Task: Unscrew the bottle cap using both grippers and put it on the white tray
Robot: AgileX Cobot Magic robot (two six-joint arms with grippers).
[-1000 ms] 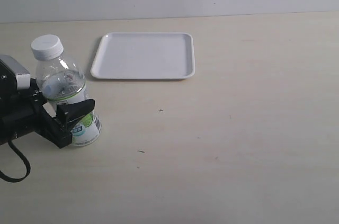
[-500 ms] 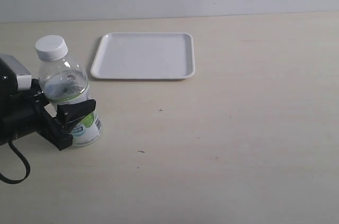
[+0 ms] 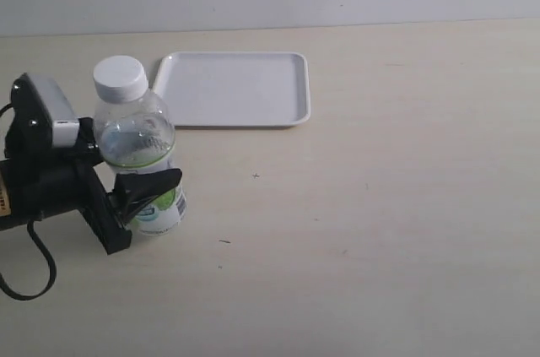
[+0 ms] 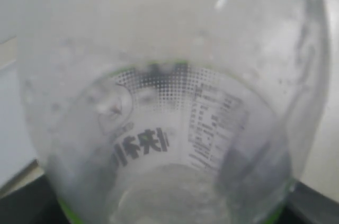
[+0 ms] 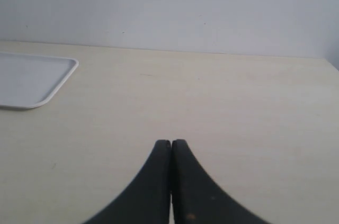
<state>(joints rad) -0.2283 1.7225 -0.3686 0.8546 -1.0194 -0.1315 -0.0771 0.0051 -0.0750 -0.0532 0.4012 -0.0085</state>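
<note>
Bottle cap [image 3: 121, 78] tops near-upright bottle [image 3: 135, 133], left gripper [image 3: 143, 178] clamping.

White cap [image 3: 120, 78], tray [image 3: 228, 89]; bottle label [image 3: 165, 208] green-white (dotted).

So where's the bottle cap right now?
The bottle cap sits screwed on the bottle, far left in the exterior view, just left of the white tray.
</note>
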